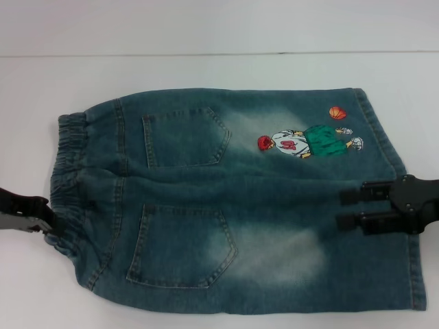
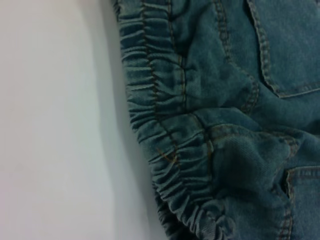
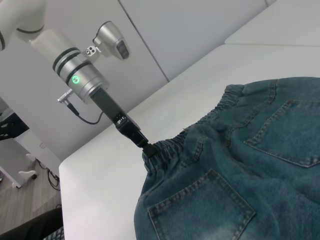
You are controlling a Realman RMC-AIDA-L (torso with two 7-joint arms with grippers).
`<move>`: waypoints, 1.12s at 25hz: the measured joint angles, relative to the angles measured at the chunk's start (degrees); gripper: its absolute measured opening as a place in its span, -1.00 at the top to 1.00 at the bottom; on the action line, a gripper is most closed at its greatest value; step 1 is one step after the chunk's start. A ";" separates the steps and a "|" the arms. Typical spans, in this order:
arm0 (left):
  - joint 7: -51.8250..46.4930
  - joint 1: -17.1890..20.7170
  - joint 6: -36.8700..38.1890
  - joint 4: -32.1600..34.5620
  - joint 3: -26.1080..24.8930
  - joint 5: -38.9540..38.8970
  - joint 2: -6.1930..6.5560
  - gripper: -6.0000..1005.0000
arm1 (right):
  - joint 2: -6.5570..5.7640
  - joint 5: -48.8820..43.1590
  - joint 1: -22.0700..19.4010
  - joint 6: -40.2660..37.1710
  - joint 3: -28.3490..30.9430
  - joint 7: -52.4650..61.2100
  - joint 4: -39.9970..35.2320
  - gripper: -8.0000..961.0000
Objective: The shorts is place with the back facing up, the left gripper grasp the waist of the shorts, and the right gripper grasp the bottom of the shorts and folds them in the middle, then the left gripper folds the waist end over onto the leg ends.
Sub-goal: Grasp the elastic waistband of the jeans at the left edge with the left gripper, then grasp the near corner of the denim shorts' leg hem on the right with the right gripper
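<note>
left gripper [image 1: 46, 221] comes in low from the robot's left, arm stretched long and angled down, fingertips closed on the elastic waist edge of the shorts [image 1: 233, 205]. right gripper [image 1: 351, 208] reaches in level from the right, two fingers parted, hovering over the leg-end fabric.

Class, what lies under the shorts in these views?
The shorts lie flat on a white table, its bare surface showing around them. Whatever is directly beneath is covered by denim and cannot be seen.

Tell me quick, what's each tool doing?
Left gripper: closed on the shorts at the waistband.
Right gripper: open over the leg end.
</note>
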 joint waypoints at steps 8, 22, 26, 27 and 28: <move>0.51 -0.35 0.19 1.37 -0.10 -1.69 0.03 0.90 | -2.14 -4.61 2.02 -3.84 -0.26 12.68 -6.30 -0.53; 0.72 -1.89 -1.13 1.67 -0.16 -6.24 0.39 0.93 | -2.39 -29.24 4.46 -10.50 -0.57 16.18 -11.32 -0.51; 0.64 -2.21 -1.37 1.66 -0.31 -6.27 0.35 0.93 | -2.06 -32.82 4.70 -10.76 -2.45 17.55 -11.00 -0.50; 0.64 -2.24 -1.50 1.65 -0.32 -6.27 0.35 0.93 | -2.05 -33.24 4.65 -10.78 -2.87 17.77 -10.95 -0.50; 0.63 -2.27 -1.64 1.63 -0.33 -6.28 0.34 0.93 | -2.05 -33.74 4.69 -10.78 -3.10 17.91 -10.93 -0.50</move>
